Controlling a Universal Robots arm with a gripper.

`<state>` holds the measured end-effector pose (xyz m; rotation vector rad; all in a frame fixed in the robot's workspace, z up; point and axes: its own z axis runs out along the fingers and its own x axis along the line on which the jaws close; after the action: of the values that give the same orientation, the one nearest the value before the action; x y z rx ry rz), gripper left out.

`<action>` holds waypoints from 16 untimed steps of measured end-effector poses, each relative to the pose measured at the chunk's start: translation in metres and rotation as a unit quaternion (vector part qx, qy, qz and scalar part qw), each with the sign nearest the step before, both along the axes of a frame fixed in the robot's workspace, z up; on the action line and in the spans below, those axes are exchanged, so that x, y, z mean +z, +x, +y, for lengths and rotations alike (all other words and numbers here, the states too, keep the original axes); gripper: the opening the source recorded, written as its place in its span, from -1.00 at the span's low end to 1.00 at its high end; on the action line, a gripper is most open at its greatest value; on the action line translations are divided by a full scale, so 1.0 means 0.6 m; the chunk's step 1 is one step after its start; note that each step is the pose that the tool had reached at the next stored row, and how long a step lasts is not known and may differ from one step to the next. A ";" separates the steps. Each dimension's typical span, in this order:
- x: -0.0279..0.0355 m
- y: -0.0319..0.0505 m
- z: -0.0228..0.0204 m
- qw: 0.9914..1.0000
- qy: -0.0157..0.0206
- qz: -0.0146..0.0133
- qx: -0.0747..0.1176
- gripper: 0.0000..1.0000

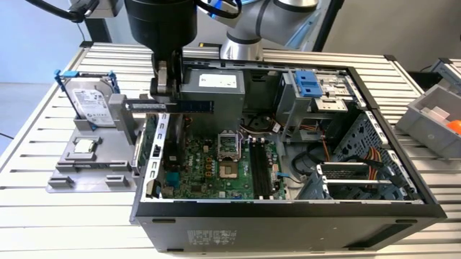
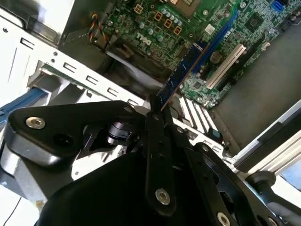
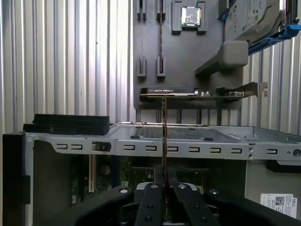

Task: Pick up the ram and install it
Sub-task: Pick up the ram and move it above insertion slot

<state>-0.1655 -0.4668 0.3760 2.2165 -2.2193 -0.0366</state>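
The ram (image 1: 196, 106) is a thin blue stick with black chips, held level above the open computer case (image 1: 288, 213). My gripper (image 1: 167, 100) is shut on the middle of it, over the case wall at the exterior view's left. In the second wrist view the ram (image 2: 181, 77) sticks out from the gripper (image 2: 157, 106) over the green motherboard (image 2: 188, 28). The first wrist view shows the ram (image 3: 164, 127) edge-on, rising from the gripper (image 3: 164, 176) across the case's metal rim (image 3: 188, 148). The black memory slots (image 1: 259, 168) lie further toward the exterior view's right.
A grey fixture tray (image 1: 86, 170) beside the case holds a hard drive (image 1: 92, 102), a small silver processor chip (image 1: 85, 144) and a card on edge (image 3: 197, 92). Inside the case are a power supply (image 1: 216, 86), cables and a drive cage (image 1: 317, 89). A grey bin (image 1: 432, 116) sits far right.
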 end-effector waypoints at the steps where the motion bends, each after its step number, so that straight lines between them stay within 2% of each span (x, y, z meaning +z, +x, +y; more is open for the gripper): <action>1: 0.000 0.003 0.0004 1.000 0.000 0.000 0.000 -1.00; 16: 0.000 0.043 0.0074 1.000 0.000 0.000 0.000 -1.00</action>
<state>-0.1395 -0.4624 0.3760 2.2165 -2.2191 -0.0366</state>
